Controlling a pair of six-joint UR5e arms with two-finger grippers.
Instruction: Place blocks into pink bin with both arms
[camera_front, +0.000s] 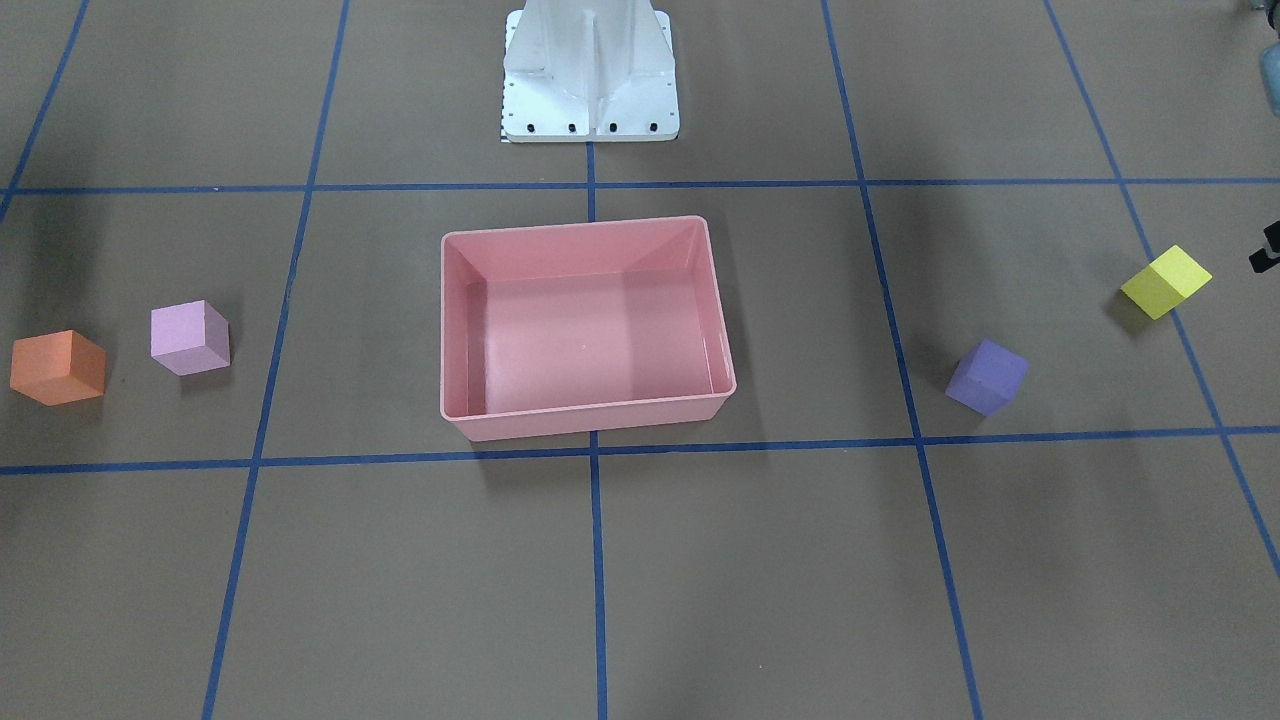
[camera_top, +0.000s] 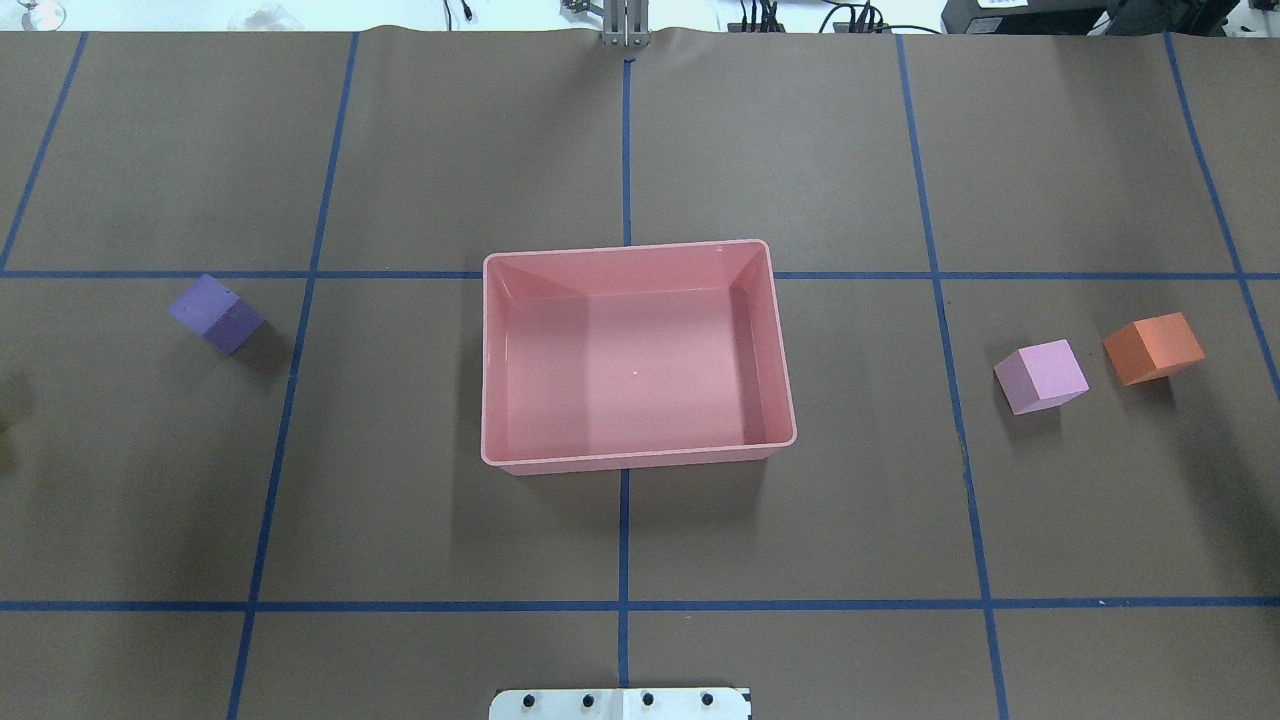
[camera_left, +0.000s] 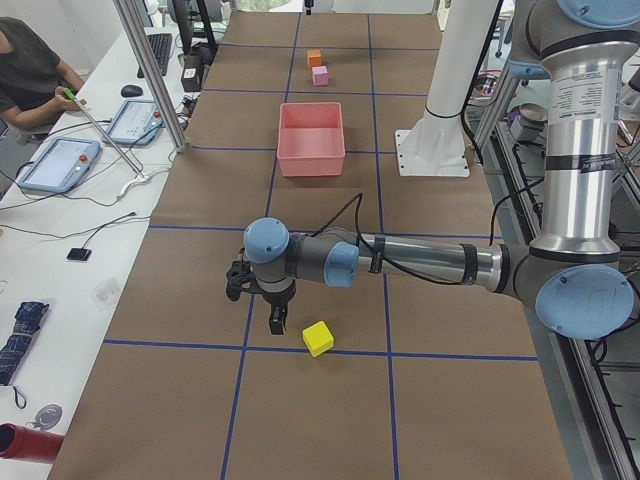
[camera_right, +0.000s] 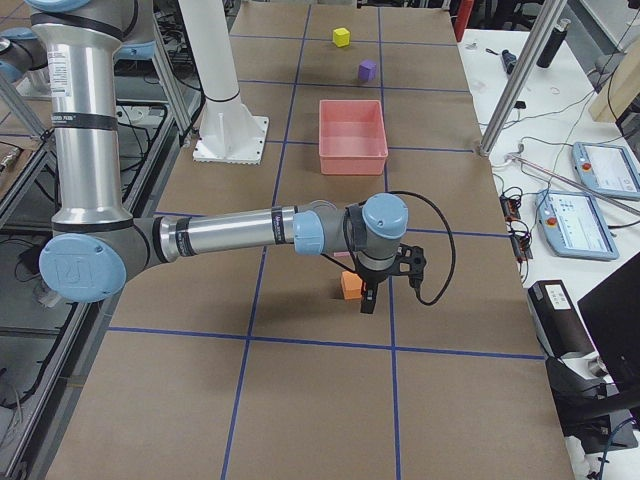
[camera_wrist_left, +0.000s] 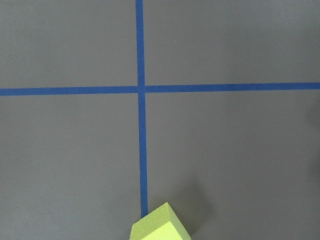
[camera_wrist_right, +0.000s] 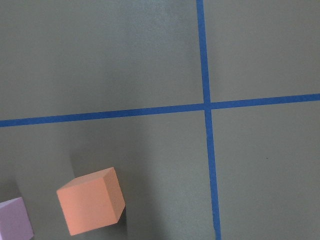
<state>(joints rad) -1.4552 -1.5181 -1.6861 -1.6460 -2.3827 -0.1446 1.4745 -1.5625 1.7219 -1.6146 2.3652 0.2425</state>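
The pink bin (camera_front: 580, 228) (camera_top: 630, 247) stands empty at the table's middle. On the robot's right lie the orange block (camera_top: 1153, 348) (camera_wrist_right: 91, 207) and the light pink block (camera_top: 1040, 376) (camera_front: 190, 338). On its left lie the purple block (camera_top: 216, 313) (camera_front: 987, 376) and, farther out, the yellow block (camera_front: 1166, 281) (camera_wrist_left: 160, 225). My left gripper (camera_left: 277, 323) hangs over the table just beside the yellow block (camera_left: 318, 338). My right gripper (camera_right: 367, 300) hangs just beside the orange block (camera_right: 350, 286). I cannot tell whether either is open or shut. No fingers show in the wrist views.
The white pedestal (camera_front: 590, 80) (camera_top: 620, 703) stands behind the bin at the robot's edge. Blue tape lines (camera_top: 624, 540) grid the brown table. A desk with tablets (camera_left: 60, 165), a seated person (camera_left: 30, 70) and metal posts (camera_left: 150, 80) line the far side.
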